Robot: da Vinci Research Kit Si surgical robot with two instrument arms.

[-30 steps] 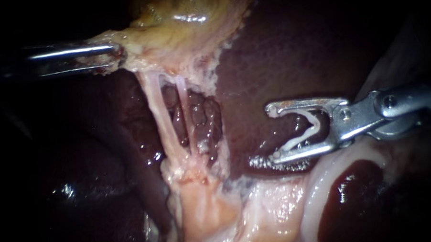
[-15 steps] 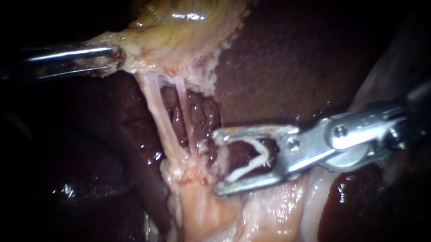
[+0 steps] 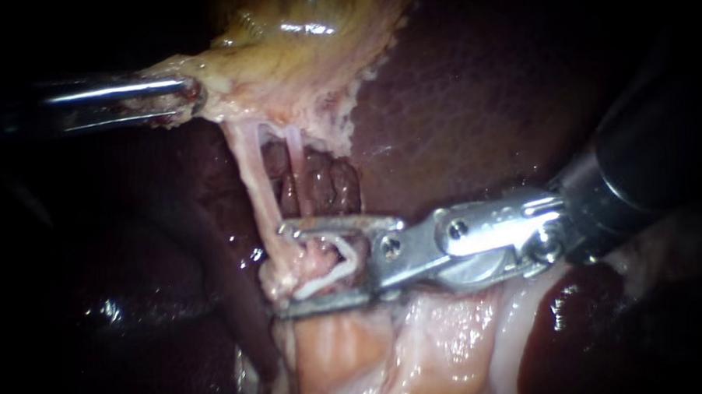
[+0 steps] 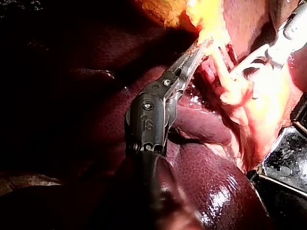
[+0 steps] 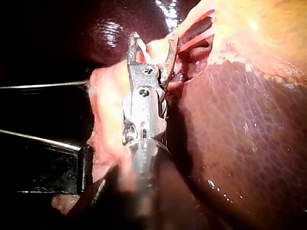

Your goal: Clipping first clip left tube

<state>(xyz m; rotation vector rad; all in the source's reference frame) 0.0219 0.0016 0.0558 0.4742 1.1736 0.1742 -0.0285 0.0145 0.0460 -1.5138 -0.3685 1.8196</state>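
Note:
My left instrument (image 3: 188, 97) comes in from the left, its jaws shut on the pale edge of the yellowish gallbladder (image 3: 299, 43) and holding it taut. Two thin pale tubes run down from the gallbladder: the left tube (image 3: 251, 177) and the thinner right tube (image 3: 295, 156). My right instrument (image 3: 283, 268) has open jaws that carry an open white clip (image 3: 330, 276). The jaws straddle the lower end of the tubes, with the left tube's base between them. In the right wrist view, pink tissue lies between those open jaws (image 5: 152, 40). The left wrist view shows the left instrument's jaws (image 4: 196, 52) shut on gallbladder tissue.
Dark red liver (image 3: 472, 99) lies behind and around the tubes. Pale fatty tissue (image 3: 341, 345) spreads below the jaws, with a curved pale fold (image 3: 519, 323) under the right instrument's shaft (image 3: 645, 155). A black bench fitting (image 5: 43, 167) lies beside the tissue.
My right instrument has moved left across the liver, from well clear of the tubes until its open jaws straddle their lower end. The left instrument and gallbladder have held still.

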